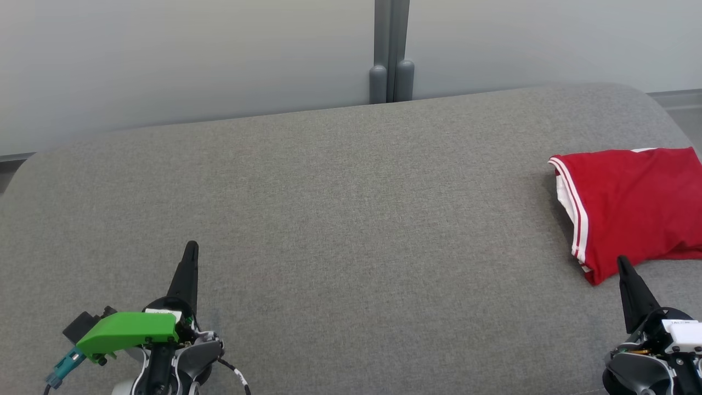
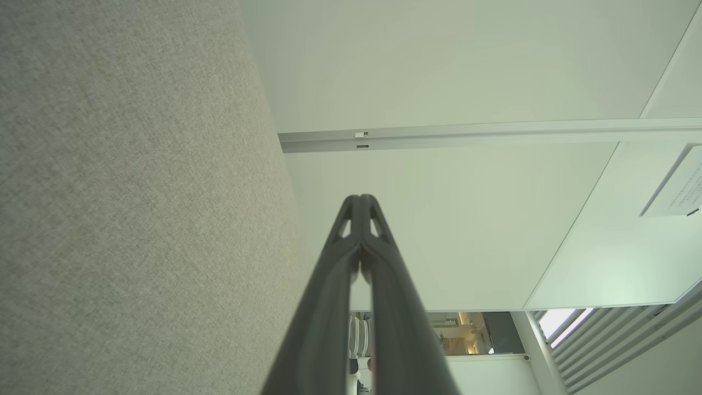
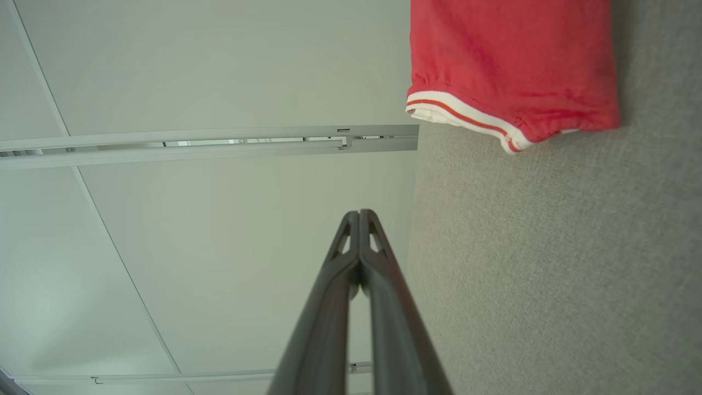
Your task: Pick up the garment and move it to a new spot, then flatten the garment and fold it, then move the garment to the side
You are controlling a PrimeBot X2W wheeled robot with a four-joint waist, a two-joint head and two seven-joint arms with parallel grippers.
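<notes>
A grey fabric surface point(image 1: 351, 208) spans the head view. Behind it is a pale wall point(image 1: 164, 55), with a grey post point(image 1: 391, 52) at 12 o'clock. In the left wrist view, a sign point(image 2: 677, 192) sits at 3 o'clock.

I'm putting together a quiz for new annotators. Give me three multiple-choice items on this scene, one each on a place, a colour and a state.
1. Where in the head view does the red garment lie on the grey upholstered surface? A) centre B) far left C) far right
2. What colour are the garment's trim stripes? A) white B) black C) yellow
3. How is the right gripper? A) wide open B) shut, empty C) shut on the garment
Answers: 1 C, it lies at the right edge; 2 A, white bands run along its edge; 3 B, the jaws meet with nothing between them.
</notes>
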